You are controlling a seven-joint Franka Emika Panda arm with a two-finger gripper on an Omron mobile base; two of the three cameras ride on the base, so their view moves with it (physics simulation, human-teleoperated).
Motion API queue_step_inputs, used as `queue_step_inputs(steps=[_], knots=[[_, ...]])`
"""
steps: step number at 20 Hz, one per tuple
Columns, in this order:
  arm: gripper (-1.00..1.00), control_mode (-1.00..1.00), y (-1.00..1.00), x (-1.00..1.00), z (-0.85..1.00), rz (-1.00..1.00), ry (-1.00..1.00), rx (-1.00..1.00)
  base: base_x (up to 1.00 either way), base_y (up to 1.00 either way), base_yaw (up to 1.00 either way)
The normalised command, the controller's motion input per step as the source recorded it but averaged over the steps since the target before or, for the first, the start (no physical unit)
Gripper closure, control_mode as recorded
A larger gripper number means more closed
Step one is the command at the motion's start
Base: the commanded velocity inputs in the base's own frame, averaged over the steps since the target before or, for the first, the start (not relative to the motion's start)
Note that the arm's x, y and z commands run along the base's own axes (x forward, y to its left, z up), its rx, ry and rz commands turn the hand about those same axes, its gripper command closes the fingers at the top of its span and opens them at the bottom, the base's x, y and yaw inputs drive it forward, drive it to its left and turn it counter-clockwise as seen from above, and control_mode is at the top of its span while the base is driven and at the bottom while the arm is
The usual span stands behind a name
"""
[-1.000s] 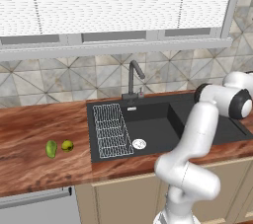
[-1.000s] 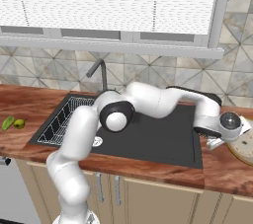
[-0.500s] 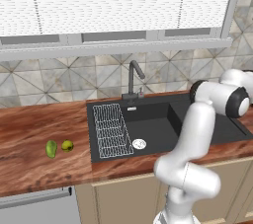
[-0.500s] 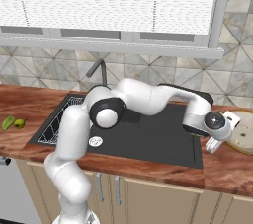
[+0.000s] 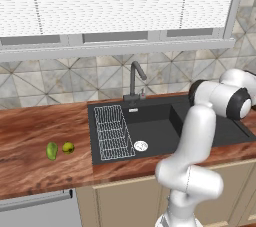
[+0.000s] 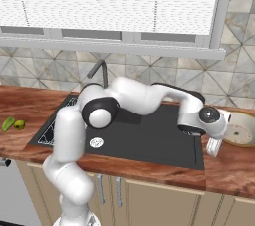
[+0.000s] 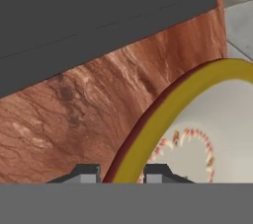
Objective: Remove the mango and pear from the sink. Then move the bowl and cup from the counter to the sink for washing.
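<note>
The beige bowl (image 6: 242, 130) rests on the wood counter (image 6: 234, 166) just right of the black sink (image 6: 149, 140). My gripper (image 6: 214, 146) hangs at the bowl's near-left edge. In the hand view the bowl's yellowish rim (image 7: 163, 107) runs between my two fingertips, and the gripper (image 7: 121, 173) is shut on it, both tips against the rim. The bowl is tilted, its near side raised off the counter. The green mango (image 5: 51, 151) and the pear (image 5: 68, 147) lie on the counter (image 5: 30, 126) left of the sink (image 5: 155, 121). The cup is out of view.
A dark faucet (image 5: 134, 78) stands behind the sink and a white wire rack (image 5: 112, 131) lies on its left part. The tiled wall and window run along the back. My arm stretches across the basin from left to right.
The hand has shifted a little left and settled at the bowl's rim, and its jaws have narrowed slightly. The bowl has shifted; the fruit has not moved.
</note>
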Motion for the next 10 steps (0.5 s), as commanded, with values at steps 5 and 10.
queue_step_inputs(steps=[5, 10], knots=[[1.0, -1.0, 0.16, -0.05, 0.25, 0.16, 0.13, -0.04, 0.0, 0.0, 0.0], [1.0, -1.0, 0.17, -0.15, 0.2, 0.14, 0.09, -0.02, 0.0, 0.0, 0.0]])
